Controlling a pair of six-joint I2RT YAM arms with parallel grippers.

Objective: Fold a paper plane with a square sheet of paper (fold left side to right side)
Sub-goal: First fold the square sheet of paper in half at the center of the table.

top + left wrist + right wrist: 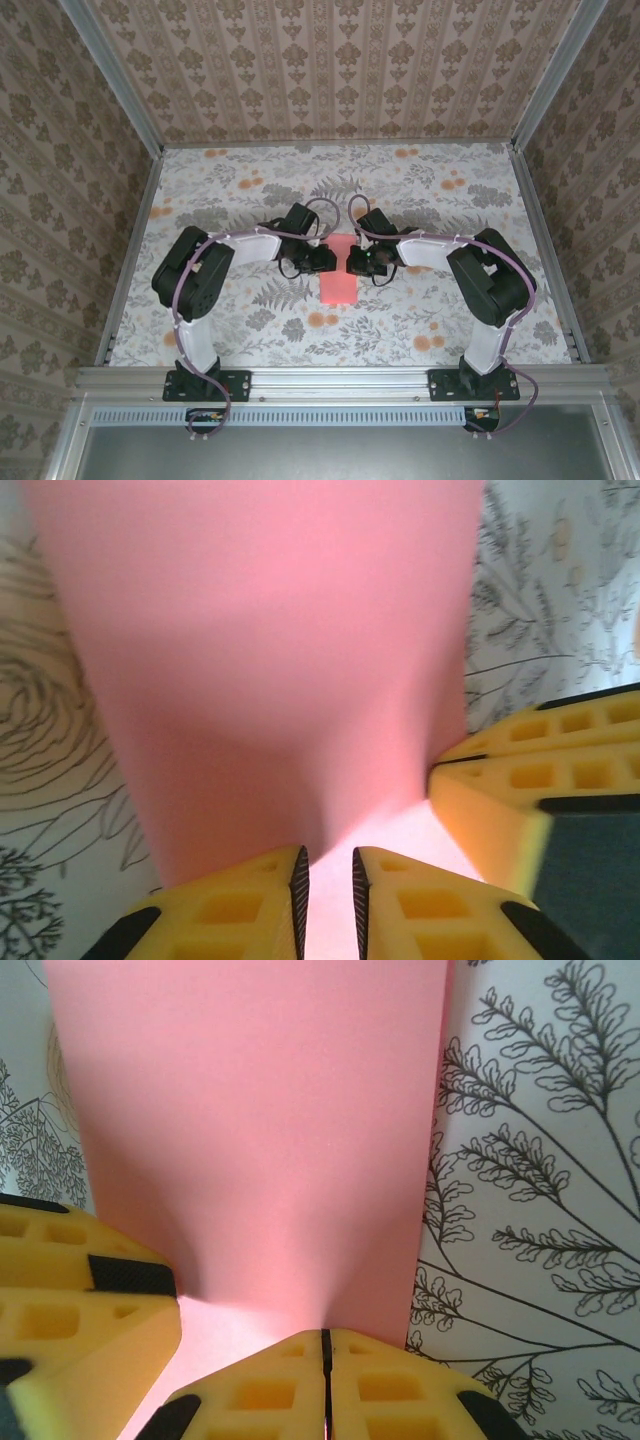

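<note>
The square sheet of paper is lying on the floral tablecloth in the middle of the table, with the two claws flanking it on either side. The right gripper is pressing its yellow fingers together with no gap, and the pink sheet is running down into that seam, so it is pinching the paper's edge. The left gripper is showing a narrow slit between its fingers with pink inside it. Whether it is biting the sheet or merely straddling it cannot be told from so close.

The claws are crowding each other, the right one's finger sitting just beside the left one's, so a sideways sweep is risking a knock. If the left grip is proving loose, the lifted side is likely to slide out mid-fold and land askew, giving a crooked crease. If both are holding and pulling apart, the thin paper is liable to tear or crumple.

From above, the wrists are covering the sheet's sides at mid-height. Both wrist cameras are cropping its corners, and any existing crease is unreadable.
</note>
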